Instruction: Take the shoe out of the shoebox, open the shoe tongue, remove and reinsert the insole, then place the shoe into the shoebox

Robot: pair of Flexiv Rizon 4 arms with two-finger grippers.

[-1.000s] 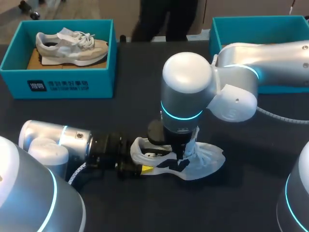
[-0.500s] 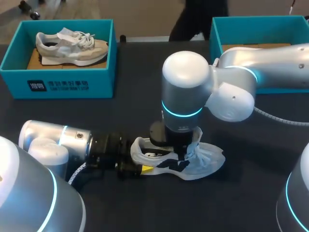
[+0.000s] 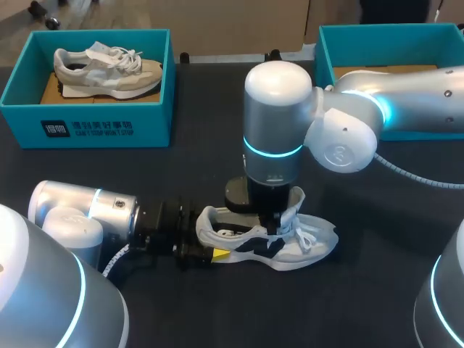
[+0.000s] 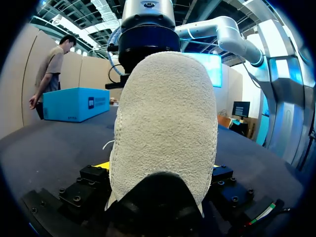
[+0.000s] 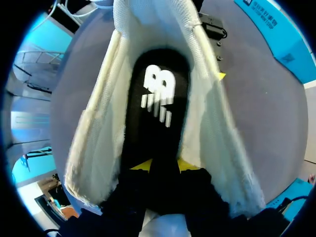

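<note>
White shoe (image 3: 290,243): laid on its sole on the dark table (image 3: 181,181), between both grippers.
Left gripper (image 3: 212,254): clamped on the heel (image 4: 165,123).
Right gripper (image 5: 163,165): black insole (image 5: 155,113) seemingly pinched between the tips.

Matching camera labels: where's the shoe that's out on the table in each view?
Head view: shoe on the table, lower middle, left end effector at its heel.
Left wrist view: its heel sits between that end effector's fingers.
Right wrist view: seen down into its opening, insole ahead of the right end effector.
Shared landmark: the left yellow fingertip by the heel.
</note>
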